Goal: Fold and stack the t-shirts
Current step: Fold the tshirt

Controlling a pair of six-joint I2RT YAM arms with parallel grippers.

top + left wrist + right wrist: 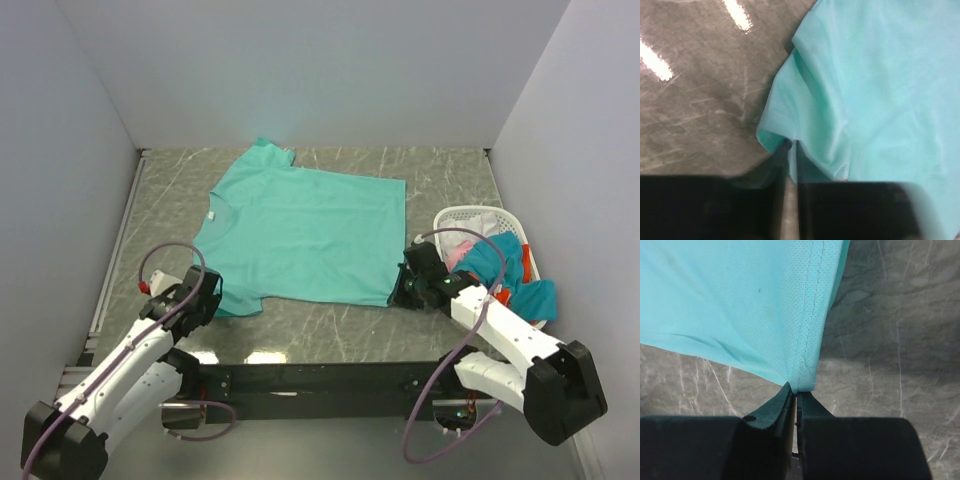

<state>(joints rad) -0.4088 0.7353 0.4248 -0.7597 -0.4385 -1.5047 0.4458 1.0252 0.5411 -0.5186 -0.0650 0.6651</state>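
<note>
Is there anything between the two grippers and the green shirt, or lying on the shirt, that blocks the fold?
Nothing visible. The left gripper is shut on a sleeve of the shirt, the right gripper on its hem corner. Nothing lies on the shirt; the basket stands apart at the right.

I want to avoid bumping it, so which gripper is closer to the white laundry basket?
Right. The right gripper pinches the teal t-shirt at its hem corner beside the basket; the left gripper holds the sleeve at the shirt's opposite side.
</note>
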